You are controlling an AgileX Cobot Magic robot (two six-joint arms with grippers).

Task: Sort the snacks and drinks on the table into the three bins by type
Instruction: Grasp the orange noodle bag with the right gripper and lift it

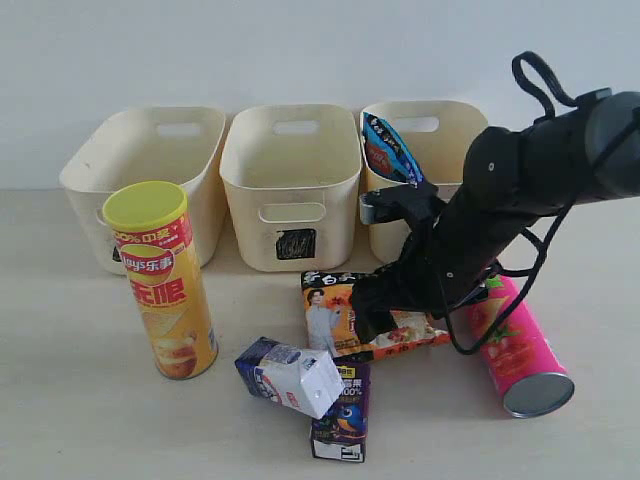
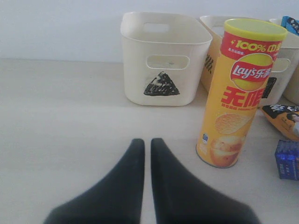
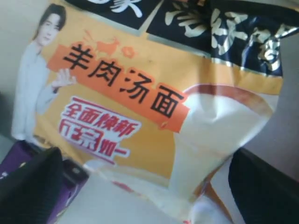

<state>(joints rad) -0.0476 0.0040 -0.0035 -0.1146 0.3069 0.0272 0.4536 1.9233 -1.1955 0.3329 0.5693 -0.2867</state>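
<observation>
My right gripper is spread wide, one finger on each side of the orange bag, holding nothing yet. The bag lies flat on the desk, roughly at the middle of the exterior view. My left gripper is pressed together on nothing and hangs well up over bare desk, with the yellow can at its one o'clock in its own camera.

Done so far, as I read it: one item of six. The blue-black bag stands in the right bin, at twelve o'clock from the orange bag. The left bin (its front carries a scribbled triangle) and the middle bin, marked with a square, show nothing inside as far as I can see.

Left to sort are five:
- The orange bag between my fingers probably belongs with the other bag.
- The yellow can stands upright at nine o'clock from it.
- The pink can lies on its side at four o'clock.
- The white-and-purple carton is tipped over at seven o'clock.
- The juice box is just beside that carton, at six o'clock, and its top meets the bag's lower edge.
</observation>
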